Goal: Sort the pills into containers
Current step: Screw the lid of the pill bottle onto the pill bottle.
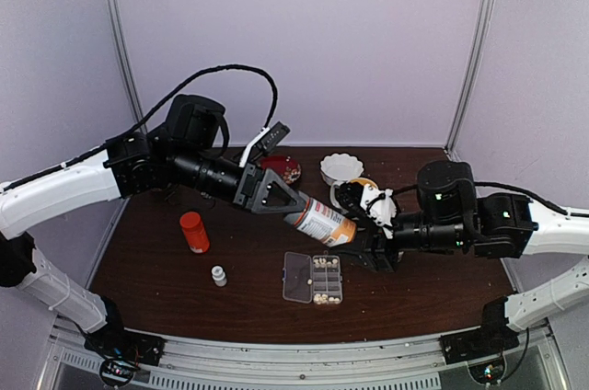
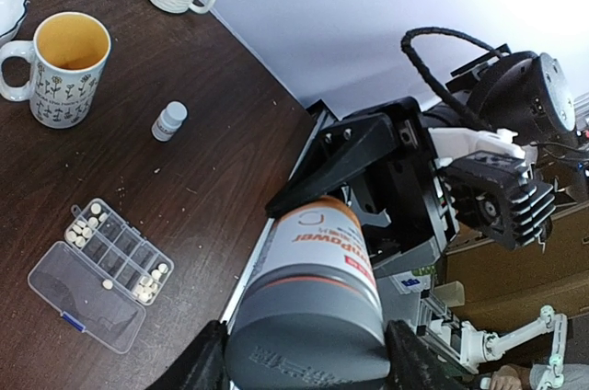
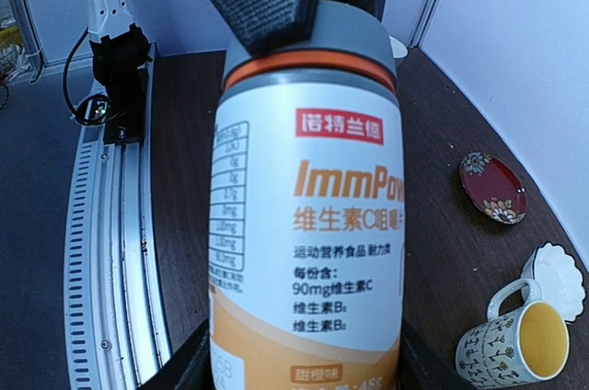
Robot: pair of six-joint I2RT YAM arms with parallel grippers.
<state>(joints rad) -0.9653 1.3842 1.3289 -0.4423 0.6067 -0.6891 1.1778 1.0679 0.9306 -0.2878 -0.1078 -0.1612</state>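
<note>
I have the supplement bottle point(image 1: 324, 223) lying on its side in the air, just behind the pill box point(image 1: 313, 278), with one arm on each end. My left pincer point(image 1: 294, 212) is about half open, its fingers point(image 2: 198, 367) pressed to either side of the bottle's grey cap point(image 2: 308, 335), so it has hold of the cap. My right pincer point(image 1: 363, 235) is also about half open and clamped around the body of the bottle at the other end; in the right wrist view the label fills the screen between its fingers point(image 3: 184, 373).

The pill box sits on the brown table point(image 1: 156, 270) with its clear lid point(image 1: 296, 278) folded flat to the left. The pills point(image 1: 324, 264) lie as pale specks in the cells at the far end of the box, with more point(image 1: 322, 297) at its near end. The left wrist view shows one speck point(image 2: 108, 284) by the hinge; I cannot tell whether it is in a cell or on the lid.

A small white bottle point(image 1: 219, 275) stands near the box on its left, and an orange bottle point(image 1: 194, 231) stands farther left. Behind the box are a red dish point(image 1: 281, 169), a white bowl point(image 1: 341, 167) and a flowered mug point(image 2: 60, 63).
</note>
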